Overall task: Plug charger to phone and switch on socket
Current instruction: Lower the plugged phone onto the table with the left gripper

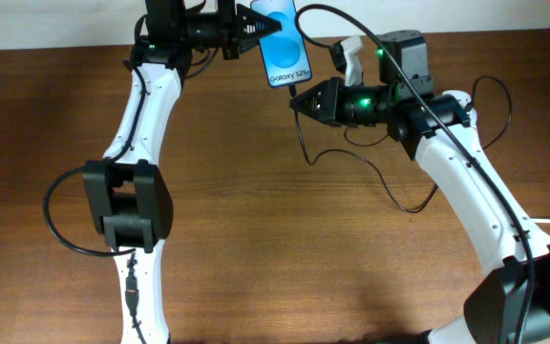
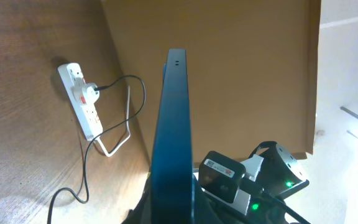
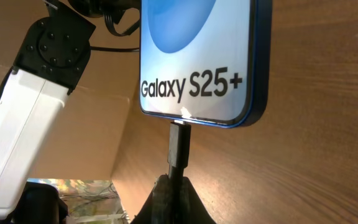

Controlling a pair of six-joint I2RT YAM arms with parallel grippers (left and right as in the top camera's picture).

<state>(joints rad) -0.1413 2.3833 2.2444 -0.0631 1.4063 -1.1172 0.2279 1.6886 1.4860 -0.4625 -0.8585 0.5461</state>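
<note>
the phone (image 3: 197,56) carried the only readable text, "galaxy s25+", in dark letters on its screen just above the phone's bottom edge; a small white label (image 2: 219,167) beside the phone was too blurred to read.

Both arms share one build: long white shells between chunky black joint housings. The left arm (image 1: 146,105) has a boxy black elbow block (image 1: 127,203). A thin black loop cable (image 1: 48,212) bows out beside that block, and a black lead (image 1: 131,282) lies on the white shell below it. Past the block, the left pincer (image 1: 256,29) is black and tapers to a point. A round black joint plate (image 3: 55,46) on this arm carries a ring of small screws. Across from the block, the right arm (image 1: 475,201) has green lamps (image 1: 363,101) glowing on its black wrist, a white printed sticker (image 2: 219,167) on a black box, and a black wedge-shaped right pincer (image 1: 299,98).
</note>
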